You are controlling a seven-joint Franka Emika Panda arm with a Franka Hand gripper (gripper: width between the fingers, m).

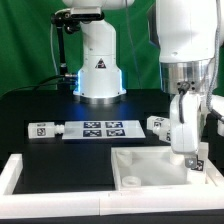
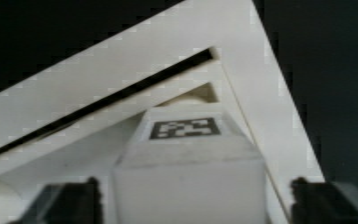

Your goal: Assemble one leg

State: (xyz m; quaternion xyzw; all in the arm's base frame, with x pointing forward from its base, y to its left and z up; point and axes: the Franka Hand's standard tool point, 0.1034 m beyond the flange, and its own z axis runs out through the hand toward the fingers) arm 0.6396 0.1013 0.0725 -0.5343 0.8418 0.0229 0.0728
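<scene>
Your biggest piece is the tray [image 1: 150,168], sitting at the front edge of the table [image 1: 30,105] toward the exterior view's right. The marker board [image 1: 98,128] lies mid-table behind it. A loose peg [image 1: 43,129] rests just off the board's end on the exterior view's left, and another [image 1: 158,124] near its other end. The gripper [image 1: 188,158] hangs over the tray's near corner on the exterior view's right, and the wrist view shows a tagged leg [image 2: 185,150] standing between the two dark fingers [image 2: 66,200], over the tray's corner. The fingers are opening around the leg, though contact itself isn't visible. Keep the leg upright, centre it over the corner hole, and lower gently before turning it in; a tilt will likely jam it.
</scene>
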